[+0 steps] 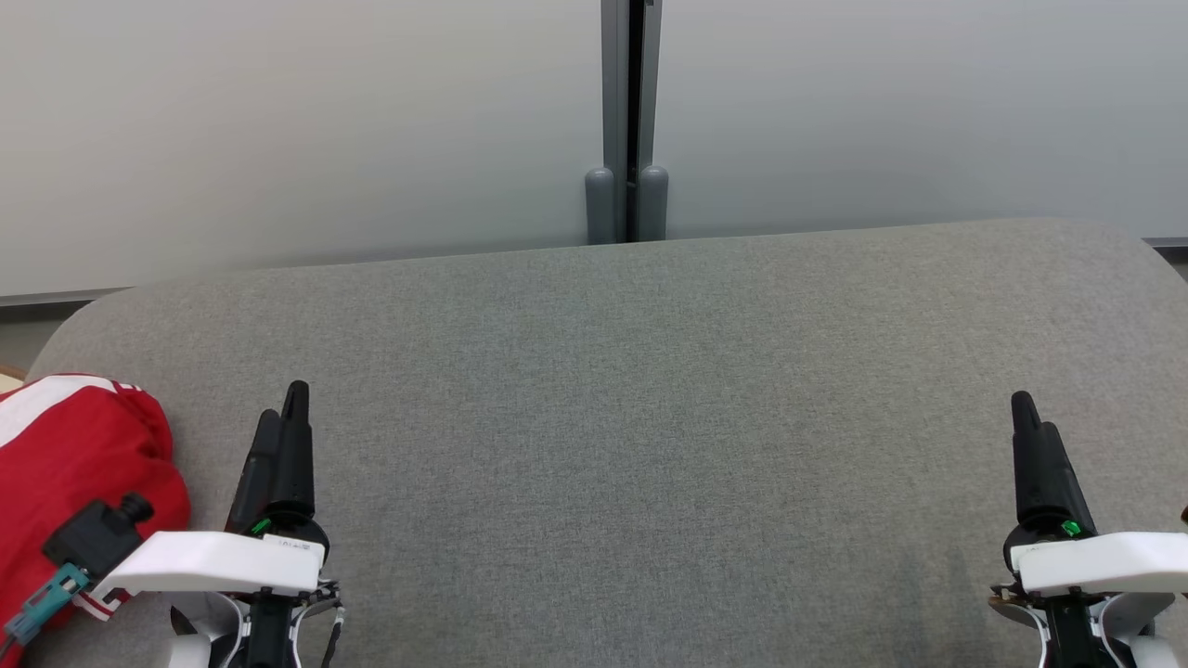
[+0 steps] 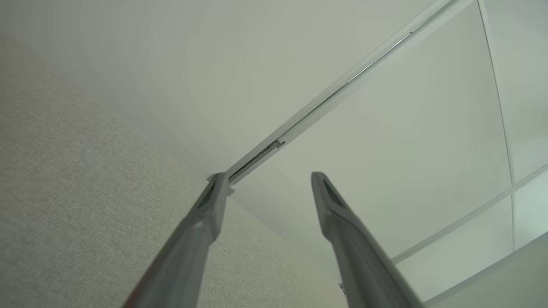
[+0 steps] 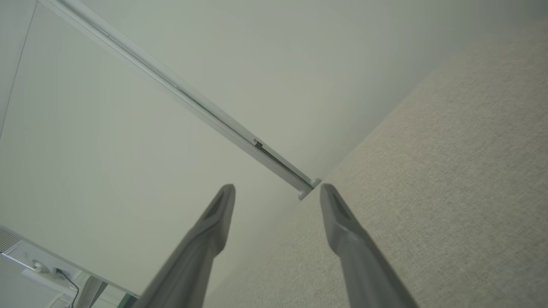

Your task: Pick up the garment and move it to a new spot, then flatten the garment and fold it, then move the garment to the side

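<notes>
Holds both sets of jaws spread wide and empty over the grey upholstered surface (image 1: 650, 417), left gripper (image 1: 283, 401) at seven o'clock, right gripper (image 1: 1034, 413) at five, presumably keeping room between them for flattening, with the red-and-white garment (image 1: 74, 464) heaped at eight o'clock just beside the left gripper, not yet gripped.

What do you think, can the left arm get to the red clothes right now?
Probably yes. The red garment lies bunched on the gray surface right beside the left end effector, on its outer side. The end effector is open and empty, and nothing sits between them.
</notes>
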